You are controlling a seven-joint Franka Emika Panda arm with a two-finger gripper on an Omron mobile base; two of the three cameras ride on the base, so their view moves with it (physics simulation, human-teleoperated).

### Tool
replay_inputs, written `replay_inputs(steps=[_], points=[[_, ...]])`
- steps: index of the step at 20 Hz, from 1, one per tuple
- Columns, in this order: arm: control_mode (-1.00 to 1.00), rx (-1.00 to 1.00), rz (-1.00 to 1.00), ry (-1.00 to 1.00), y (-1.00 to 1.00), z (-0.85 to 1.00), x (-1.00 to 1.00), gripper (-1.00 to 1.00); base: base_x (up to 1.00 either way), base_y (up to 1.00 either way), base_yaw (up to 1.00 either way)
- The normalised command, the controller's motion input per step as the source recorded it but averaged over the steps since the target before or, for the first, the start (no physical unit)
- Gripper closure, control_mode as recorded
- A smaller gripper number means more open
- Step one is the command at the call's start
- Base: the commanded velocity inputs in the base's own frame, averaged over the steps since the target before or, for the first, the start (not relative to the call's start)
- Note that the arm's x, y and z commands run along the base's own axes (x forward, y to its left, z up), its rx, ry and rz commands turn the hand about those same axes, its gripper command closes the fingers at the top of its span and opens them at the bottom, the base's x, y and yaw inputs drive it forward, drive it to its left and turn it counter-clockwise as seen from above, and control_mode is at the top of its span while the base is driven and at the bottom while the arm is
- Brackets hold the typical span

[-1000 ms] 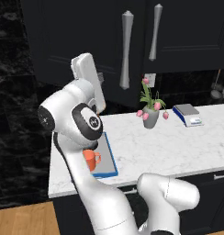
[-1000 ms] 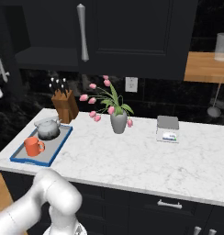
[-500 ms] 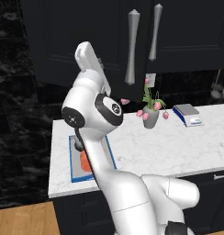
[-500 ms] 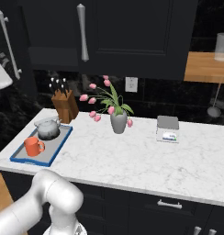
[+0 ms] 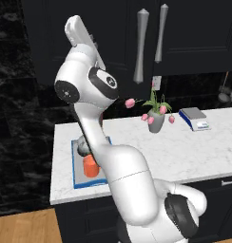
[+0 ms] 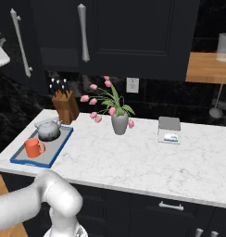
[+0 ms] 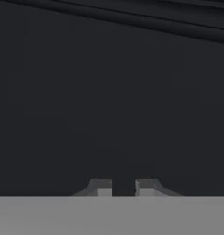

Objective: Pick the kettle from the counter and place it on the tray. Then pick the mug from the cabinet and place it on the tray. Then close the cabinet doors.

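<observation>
The grey kettle (image 6: 48,129) and the orange-red mug (image 6: 34,147) both stand on the blue-rimmed tray (image 6: 59,144) at the left end of the marble counter (image 6: 142,162). In the left base view the arm hides most of the kettle (image 5: 81,144), while the mug (image 5: 91,167) shows on the tray (image 5: 76,163). My arm is raised high, hand (image 5: 79,32) up against the navy cabinet. The left cabinet door (image 6: 36,41) hangs slightly ajar, its bar handle (image 6: 21,44) slanted; the right door (image 6: 133,37) is flat. My gripper (image 7: 123,188) faces a dark panel, fingertips close together, nothing between them.
A grey vase of pink tulips (image 6: 118,121) stands mid-counter, a wooden knife block (image 6: 65,105) behind the tray, and a small scale (image 6: 169,130) to the right. Dark drawers with silver handles (image 6: 172,206) run below the counter.
The arm has moved slightly higher at the cabinet. The left door and its handle have moved right, toward closing. Kettle and mug have stayed on the tray.
</observation>
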Motion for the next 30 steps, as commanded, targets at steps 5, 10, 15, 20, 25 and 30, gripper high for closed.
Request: replay_inputs(steps=[5, 10, 15, 20, 25, 30], points=[[-1.00, 0.00, 0.02, 0.15, -0.11, 0.00, 1.00, 1.00, 0.00, 0.00, 0.00], [-1.00, 0.00, 0.09, 0.06, -0.41, -0.07, 0.94, 1.00, 0.00, 0.00, 0.00], [-1.00, 0.00, 0.13, 0.00, -0.52, -0.27, 0.90, 1.00, 0.00, 0.00, 0.00], [-1.00, 0.02, 0.11, 0.03, -0.56, -0.23, 0.90, 1.00, 0.00, 0.00, 0.00], [-1.00, 0.17, 0.09, 0.17, -0.52, -0.01, 1.00, 1.00, 0.00, 0.00, 0.00], [-1.00, 0.15, 0.10, 0.03, -0.55, -0.32, 0.85, 1.00, 0.00, 0.00, 0.00]])
